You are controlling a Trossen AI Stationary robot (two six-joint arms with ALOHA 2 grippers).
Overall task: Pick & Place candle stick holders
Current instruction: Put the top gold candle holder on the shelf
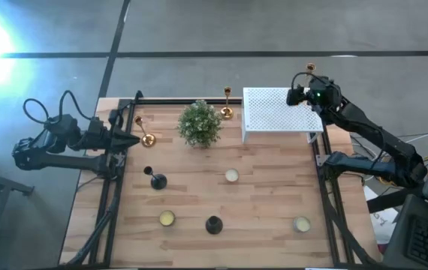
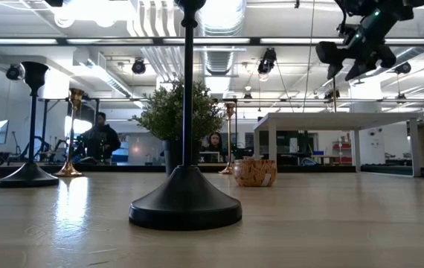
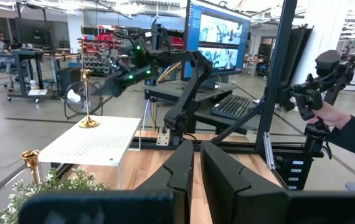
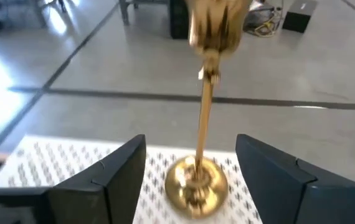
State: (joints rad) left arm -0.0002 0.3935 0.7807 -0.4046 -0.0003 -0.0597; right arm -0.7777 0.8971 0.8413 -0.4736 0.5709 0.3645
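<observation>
While the right gripper [image 4: 190,168] hangs over the far right corner of the white perforated box [image 1: 278,112], its dark fingers stand apart on either side of a gold candle stick holder [image 4: 201,149] — gripping nothing. That holder stands upright on the box top: slim shiny stem, round domed base, small cup above. The left gripper [image 3: 193,171] waits closed and empty at the tabletop's left edge, beside another gold holder [image 1: 146,136].

Three gold candle stick holders [image 4: 200,155] stand upright along the far side, two black holders [image 1: 157,179] nearer.
</observation>
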